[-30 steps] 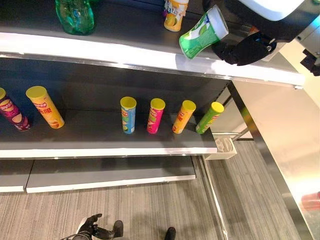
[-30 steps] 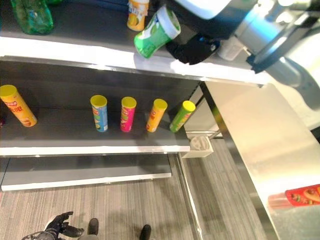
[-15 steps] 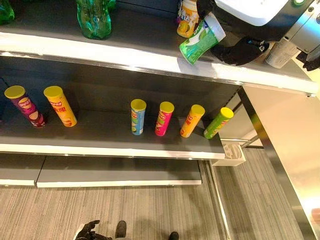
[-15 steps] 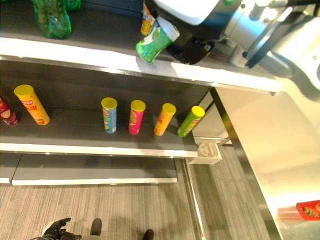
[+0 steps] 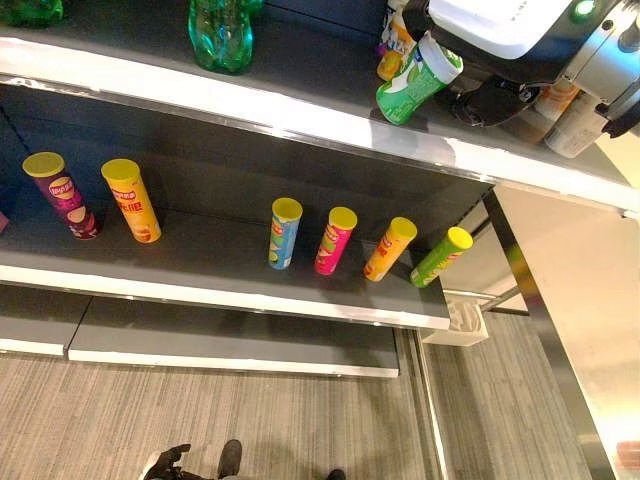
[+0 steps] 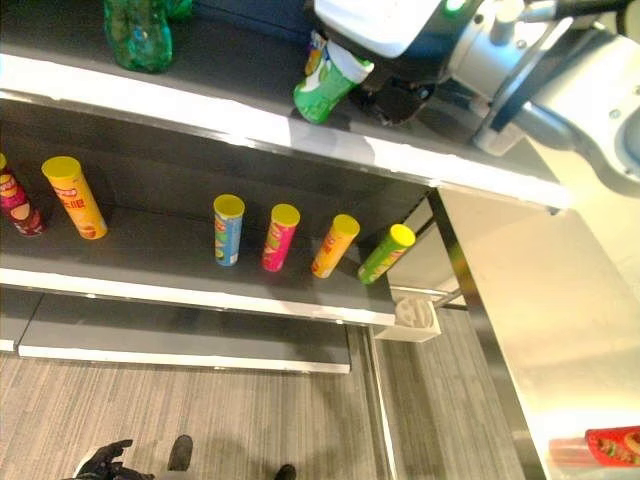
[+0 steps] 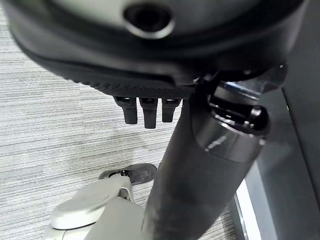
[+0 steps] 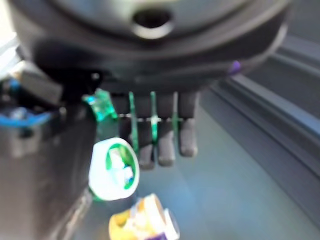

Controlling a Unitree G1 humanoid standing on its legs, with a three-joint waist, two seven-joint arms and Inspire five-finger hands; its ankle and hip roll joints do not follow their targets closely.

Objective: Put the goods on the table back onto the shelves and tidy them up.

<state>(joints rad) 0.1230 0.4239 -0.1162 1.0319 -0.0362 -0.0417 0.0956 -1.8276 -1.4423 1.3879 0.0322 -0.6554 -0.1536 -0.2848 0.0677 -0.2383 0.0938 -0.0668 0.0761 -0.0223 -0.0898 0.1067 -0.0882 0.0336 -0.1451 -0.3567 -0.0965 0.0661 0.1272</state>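
Fingers of the right hand curl round the tilted green cup, now carried further in over the top shelf; placing looks close. Left hand hangs relaxed.

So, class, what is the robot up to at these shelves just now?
The robot's right hand holds a tilted green cup over the top shelf, beside a yellow cup. Green bottles stand further along that shelf. On the shelf below, crisp cans stand in a row. The left hand hangs low over the floor, holding nothing.
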